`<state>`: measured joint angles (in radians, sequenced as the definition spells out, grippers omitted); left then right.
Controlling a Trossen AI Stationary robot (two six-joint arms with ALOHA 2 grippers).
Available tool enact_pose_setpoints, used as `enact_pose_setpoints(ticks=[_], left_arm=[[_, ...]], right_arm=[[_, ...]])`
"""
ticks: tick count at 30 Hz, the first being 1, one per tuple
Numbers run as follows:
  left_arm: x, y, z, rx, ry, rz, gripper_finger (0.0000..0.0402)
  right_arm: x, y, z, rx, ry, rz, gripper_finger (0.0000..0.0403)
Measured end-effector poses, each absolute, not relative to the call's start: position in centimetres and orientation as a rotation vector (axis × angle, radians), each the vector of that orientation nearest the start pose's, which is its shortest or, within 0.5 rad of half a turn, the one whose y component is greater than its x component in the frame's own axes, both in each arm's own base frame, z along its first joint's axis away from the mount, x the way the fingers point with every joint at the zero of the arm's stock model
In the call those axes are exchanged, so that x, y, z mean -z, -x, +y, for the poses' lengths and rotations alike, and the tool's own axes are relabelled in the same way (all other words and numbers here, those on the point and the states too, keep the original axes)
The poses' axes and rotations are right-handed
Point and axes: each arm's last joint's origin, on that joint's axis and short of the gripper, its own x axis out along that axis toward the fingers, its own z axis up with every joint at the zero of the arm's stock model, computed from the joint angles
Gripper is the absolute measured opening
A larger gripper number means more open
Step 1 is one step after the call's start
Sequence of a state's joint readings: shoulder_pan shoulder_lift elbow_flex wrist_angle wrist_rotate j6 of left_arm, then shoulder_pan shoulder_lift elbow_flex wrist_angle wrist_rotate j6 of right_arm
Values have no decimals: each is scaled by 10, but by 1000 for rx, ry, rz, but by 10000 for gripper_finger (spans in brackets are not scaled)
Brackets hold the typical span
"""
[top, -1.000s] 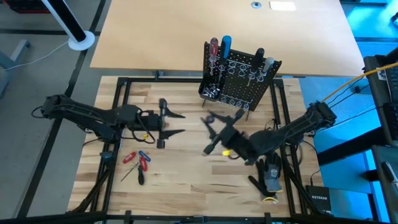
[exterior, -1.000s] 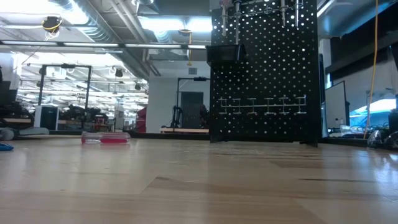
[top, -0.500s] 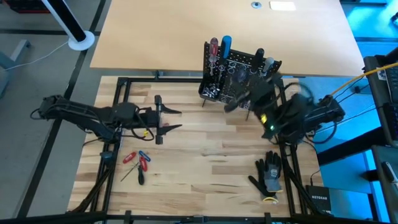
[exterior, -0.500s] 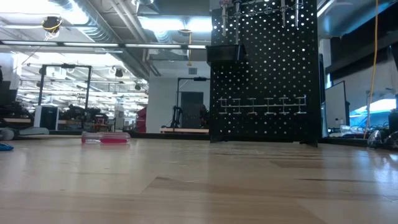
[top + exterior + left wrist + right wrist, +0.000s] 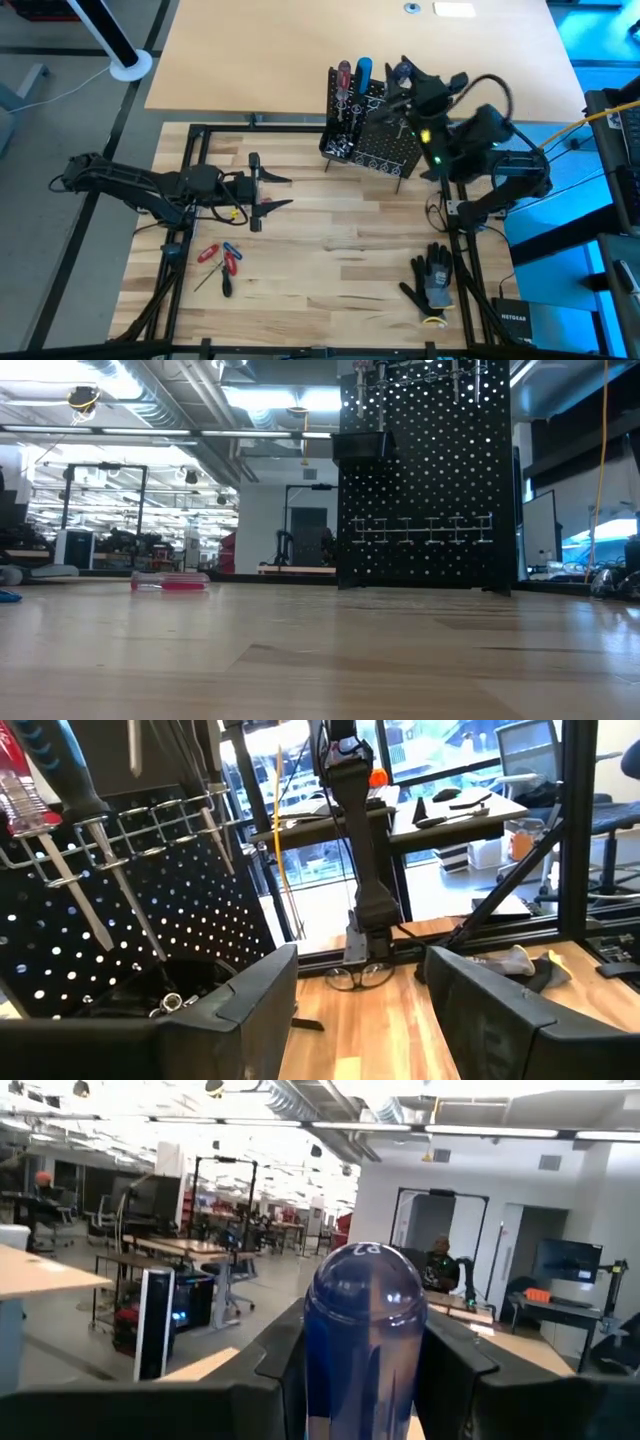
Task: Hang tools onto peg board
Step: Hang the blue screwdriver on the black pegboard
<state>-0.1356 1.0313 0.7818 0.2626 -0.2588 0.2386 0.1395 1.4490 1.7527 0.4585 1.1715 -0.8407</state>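
Starting from the left edge of the tabletop: your left gripper [image 5: 283, 193] just hangs over the left half with its fingers spread, nothing in them, pointing toward the peg board [image 5: 372, 140]. Near the front-left corner three loose tools [image 5: 221, 262] lie flat on the wood, red and blue handles, so that arm is way closer to those.

Moving right, the peg board stands near the back edge, right of centre, with a red screwdriver [image 5: 344, 76] and a blue one [image 5: 364, 72] already seated upright in its rings.

Your right gripper [image 5: 405, 78] is up above the board's top, clamped on a blue-handled screwdriver [image 5: 364, 1325]. Its long axis looks roughly upright, so the free rings are below the tip. Watch the hung handles just beside it. A work glove [image 5: 432, 280] lies near the front-right corner, well out of the way.
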Motion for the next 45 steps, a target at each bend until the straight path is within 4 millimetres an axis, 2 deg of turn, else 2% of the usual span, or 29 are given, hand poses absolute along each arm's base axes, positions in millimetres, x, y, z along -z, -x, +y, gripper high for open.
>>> enact_pose_setpoints(ticks=[6, 11, 22, 31, 37, 45], left_arm=[[-328, -231, -24, -124, -236, 7, 210], [-328, -231, -24, -123, -238, 14, 210], [-327, -231, -24, -122, -239, 17, 210], [-327, -231, -24, -123, -243, 20, 210], [-327, -231, -24, -123, -239, 19, 210], [-327, -231, -24, -123, -240, 19, 210]], right_arm=[[-537, -273, -11, 1163, 244, -106, 130], [-535, -275, -18, 1136, 208, -142, 130], [-535, -275, -17, 1134, 189, -144, 130], [-551, -263, -18, 1166, 153, -146, 130], [-549, -263, -17, 1077, 61, -152, 130], [-545, -265, -18, 1106, 84, -108, 130]])
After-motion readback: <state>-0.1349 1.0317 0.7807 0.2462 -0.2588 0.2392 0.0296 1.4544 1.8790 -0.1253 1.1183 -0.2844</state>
